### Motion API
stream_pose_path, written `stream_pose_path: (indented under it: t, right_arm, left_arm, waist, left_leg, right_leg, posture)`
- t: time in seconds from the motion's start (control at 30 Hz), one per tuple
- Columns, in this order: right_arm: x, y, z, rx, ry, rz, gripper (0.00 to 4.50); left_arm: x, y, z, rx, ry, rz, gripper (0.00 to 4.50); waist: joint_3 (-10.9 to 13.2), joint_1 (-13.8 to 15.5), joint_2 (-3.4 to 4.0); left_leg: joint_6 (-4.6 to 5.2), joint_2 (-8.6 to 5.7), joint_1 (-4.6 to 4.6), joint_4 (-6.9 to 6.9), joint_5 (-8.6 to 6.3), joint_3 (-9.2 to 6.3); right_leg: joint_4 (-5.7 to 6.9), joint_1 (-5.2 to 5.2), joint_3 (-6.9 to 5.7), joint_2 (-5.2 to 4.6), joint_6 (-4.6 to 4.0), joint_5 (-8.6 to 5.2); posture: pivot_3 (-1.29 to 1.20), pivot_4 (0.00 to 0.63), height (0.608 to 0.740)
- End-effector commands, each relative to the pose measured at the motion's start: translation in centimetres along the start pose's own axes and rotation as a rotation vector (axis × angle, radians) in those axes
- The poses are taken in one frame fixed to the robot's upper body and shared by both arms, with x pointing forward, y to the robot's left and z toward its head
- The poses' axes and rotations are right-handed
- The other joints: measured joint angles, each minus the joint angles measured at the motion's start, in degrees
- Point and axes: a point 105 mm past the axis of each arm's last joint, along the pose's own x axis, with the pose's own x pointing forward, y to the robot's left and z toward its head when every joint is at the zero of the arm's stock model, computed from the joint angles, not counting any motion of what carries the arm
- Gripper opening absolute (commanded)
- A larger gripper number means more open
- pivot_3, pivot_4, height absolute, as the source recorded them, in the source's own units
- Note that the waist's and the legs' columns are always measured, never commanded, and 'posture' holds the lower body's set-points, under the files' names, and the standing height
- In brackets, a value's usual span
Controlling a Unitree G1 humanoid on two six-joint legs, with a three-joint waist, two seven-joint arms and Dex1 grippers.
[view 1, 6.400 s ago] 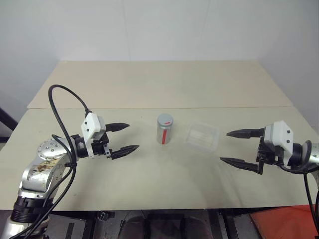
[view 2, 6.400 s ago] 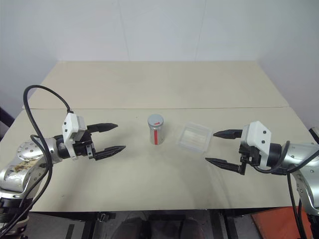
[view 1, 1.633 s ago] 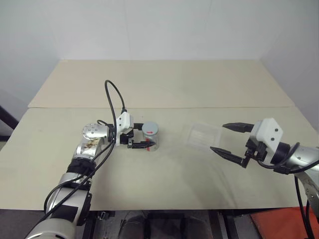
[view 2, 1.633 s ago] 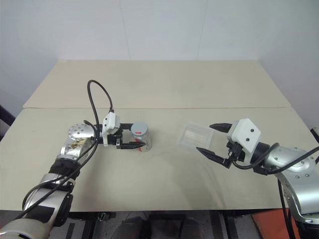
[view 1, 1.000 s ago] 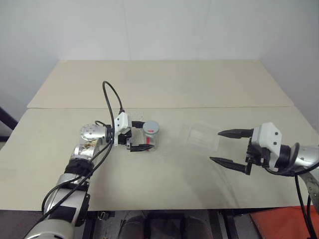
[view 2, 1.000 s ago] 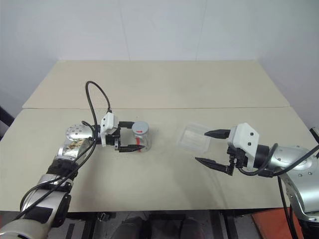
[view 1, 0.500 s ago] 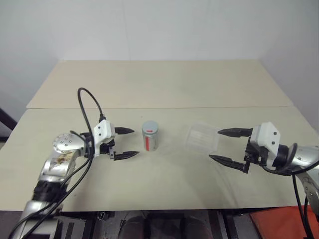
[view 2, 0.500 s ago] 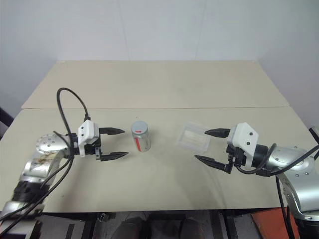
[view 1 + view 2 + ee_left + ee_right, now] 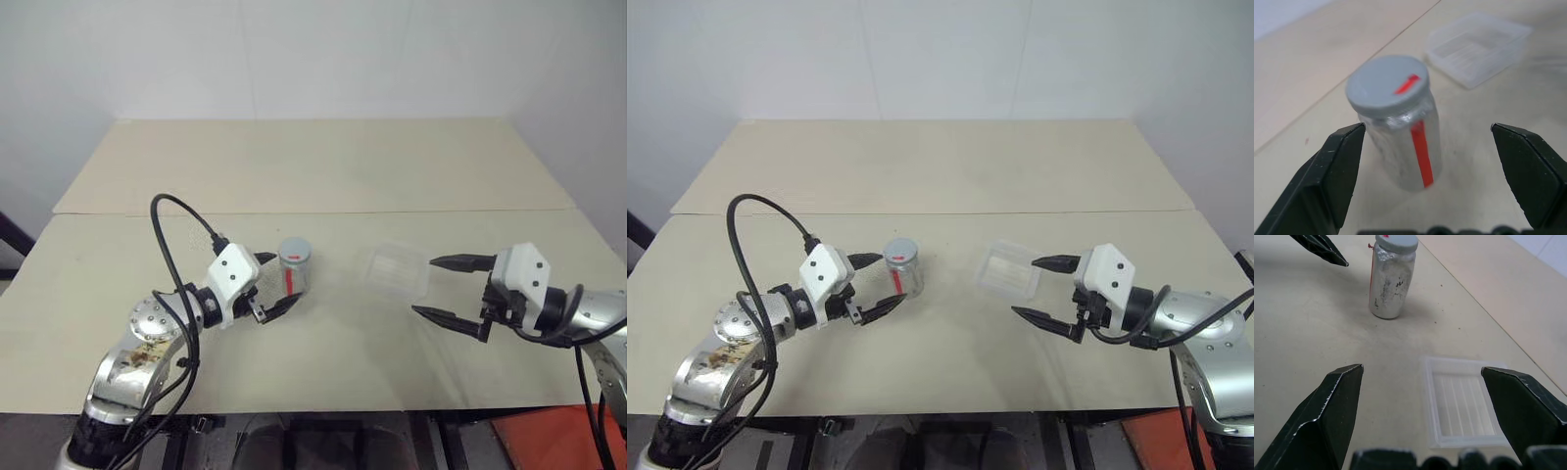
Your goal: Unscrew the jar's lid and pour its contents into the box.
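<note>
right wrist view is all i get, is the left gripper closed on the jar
Observer: No. The left gripper is open, its fingers just short of the jar without touching it.
Operator: lid off yet
Observer: No, the grey lid sits on the jar, a red mark on top.
Operator: jar tipped at all
Observer: It stands upright on the table, left of the box.
Operator: where's my own gripper then
Observer: The right gripper is open, just right of the box, holding nothing.
</note>
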Motion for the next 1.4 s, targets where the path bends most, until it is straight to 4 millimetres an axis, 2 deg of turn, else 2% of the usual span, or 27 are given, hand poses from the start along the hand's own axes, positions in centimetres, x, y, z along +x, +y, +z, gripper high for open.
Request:
stream_pose_path:
  t: [0.03,0.4,0.57,0.77,0.97,1.17,1.4]
  right_arm:
    - [-0.3,-0.1,1.0,-0.037,-0.025,-0.021,4.50]
    - [-0.6,0.4,1.1,-0.039,-0.014,-0.029,4.50]
    - [-0.5,0.4,1.3,-0.048,-0.018,-0.018,4.50]
    - [-0.4,0.2,1.4,-0.059,-0.017,-0.015,4.50]
    - [-0.7,0.0,1.5,-0.067,-0.014,-0.015,4.50]
    - [-0.9,-0.2,1.6,-0.076,-0.008,-0.020,4.50]
    - [-1.1,-0.2,1.7,-0.081,-0.001,-0.027,4.50]
  left_arm:
    - [0.3,-0.8,1.0,-0.021,-0.017,0.033,4.48]
    - [1.7,-1.7,1.2,-0.180,-0.013,0.109,4.48]
    - [2.4,-1.5,1.1,-0.226,0.002,0.185,4.48]
    - [3.1,-1.8,1.2,-0.195,-0.006,0.217,4.48]
    - [3.2,-1.1,1.5,-0.184,-0.082,0.305,4.48]
    - [3.6,-1.5,0.2,-0.197,-0.086,0.328,4.48]
    - [4.3,-1.3,-0.3,-0.245,-0.120,0.368,4.48]
  waist:
    - [0.0,0.2,0.00]
    - [0.0,0.2,-0.01]
    - [0.0,0.2,-0.01]
    - [0.0,0.2,-0.01]
    - [0.0,0.2,-0.01]
    - [0.0,0.2,-0.01]
    - [0.0,0.4,-0.01]
  left_leg:
    - [0.00,0.00,0.01,0.00,0.00,0.00]
    - [0.00,-0.01,-0.01,0.01,0.00,-0.01]
    - [0.00,-0.02,0.01,0.01,0.00,0.00]
    - [0.01,-0.04,0.00,0.01,0.00,0.00]
    - [0.01,-0.03,0.00,0.01,-0.01,-0.01]
    - [0.02,-0.03,0.01,0.00,-0.01,0.00]
    - [0.06,-0.03,0.00,0.01,-0.04,0.00]
  right_leg:
    - [-0.01,0.01,0.01,0.00,0.00,0.00]
    - [-0.01,0.00,0.04,-0.01,0.00,0.00]
    - [-0.02,0.01,0.06,-0.01,-0.01,0.00]
    - [-0.02,0.00,0.07,-0.01,-0.01,0.00]
    - [-0.04,0.00,0.07,-0.02,-0.03,-0.01]
    - [-0.04,0.00,0.07,-0.03,-0.04,-0.01]
    - [-0.05,0.00,0.06,-0.05,-0.04,-0.01]
  posture:
    - [0.00,0.150,0.740]
    - [0.00,0.150,0.740]
    - [0.00,0.150,0.740]
    - [0.00,0.150,0.740]
    - [0.00,0.150,0.740]
    - [0.00,0.150,0.740]
    - [0.00,0.150,0.740]
